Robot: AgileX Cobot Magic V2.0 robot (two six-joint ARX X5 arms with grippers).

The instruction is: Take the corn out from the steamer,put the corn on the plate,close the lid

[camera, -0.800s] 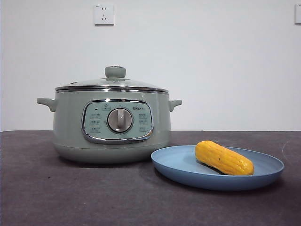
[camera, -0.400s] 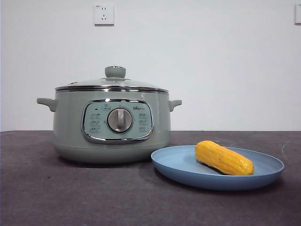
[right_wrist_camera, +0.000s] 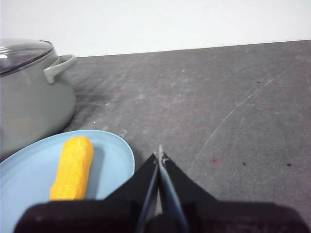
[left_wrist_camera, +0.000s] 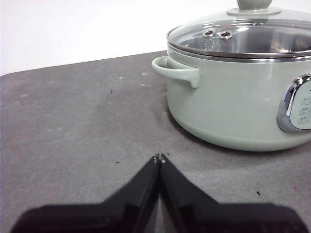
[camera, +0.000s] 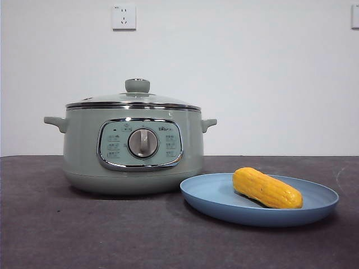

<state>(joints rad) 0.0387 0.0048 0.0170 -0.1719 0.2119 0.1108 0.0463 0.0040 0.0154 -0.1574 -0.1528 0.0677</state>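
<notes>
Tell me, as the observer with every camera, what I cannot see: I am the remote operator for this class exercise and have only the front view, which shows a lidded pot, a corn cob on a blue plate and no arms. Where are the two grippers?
Observer: The left gripper sits low over bare table beside the steamer, jaws shut, holding nothing.
Operator: And the right one?
Observer: The right gripper is shut too, over the table just beside the plate, clear of the corn.
Operator: Is anything left inside the pot?
Observer: Through the glass lid the left wrist view shows only bare metal wall; the floor is hidden.
</notes>
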